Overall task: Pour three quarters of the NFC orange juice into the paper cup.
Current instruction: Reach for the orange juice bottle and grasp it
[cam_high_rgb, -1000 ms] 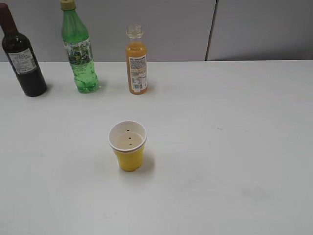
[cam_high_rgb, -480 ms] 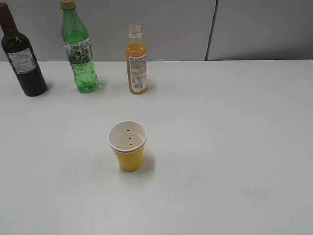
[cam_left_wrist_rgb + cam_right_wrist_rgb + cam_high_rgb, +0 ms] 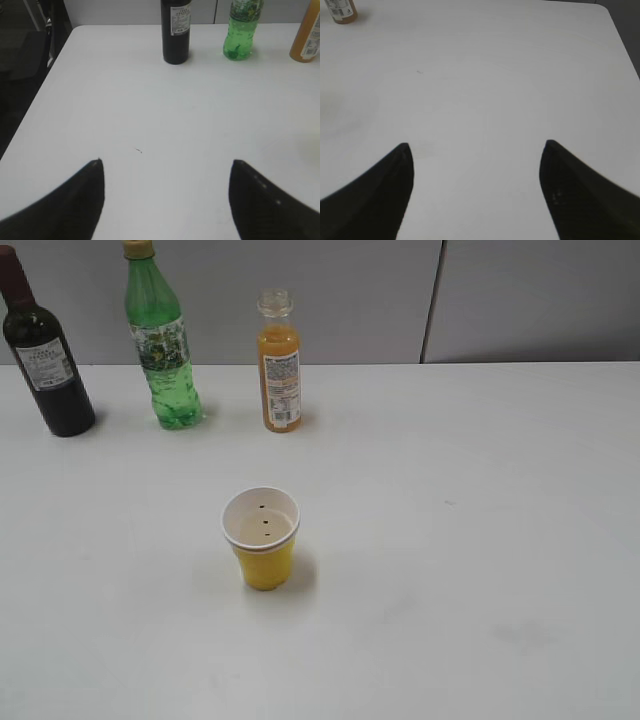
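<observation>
- We are seeing the NFC orange juice [image 3: 280, 365] standing upright near the far edge of the table [image 3: 480, 540].
- The paper cup [image 3: 262, 537] is sitting mid-table, toward the near edge.
- We are keeping the left gripper [image 3: 167, 172] and the right gripper [image 3: 476, 155] with fingers apart, holding nothing.

A white table [image 3: 480, 540] carries four things. Along its far edge stand a dark wine bottle [image 3: 45, 360] at far left, a green plastic bottle [image 3: 165, 370] to its right, then the NFC orange juice [image 3: 281, 370] (uncapped, upright). The yellow paper cup [image 3: 263, 540] stands alone nearer, well apart from them.
</observation>
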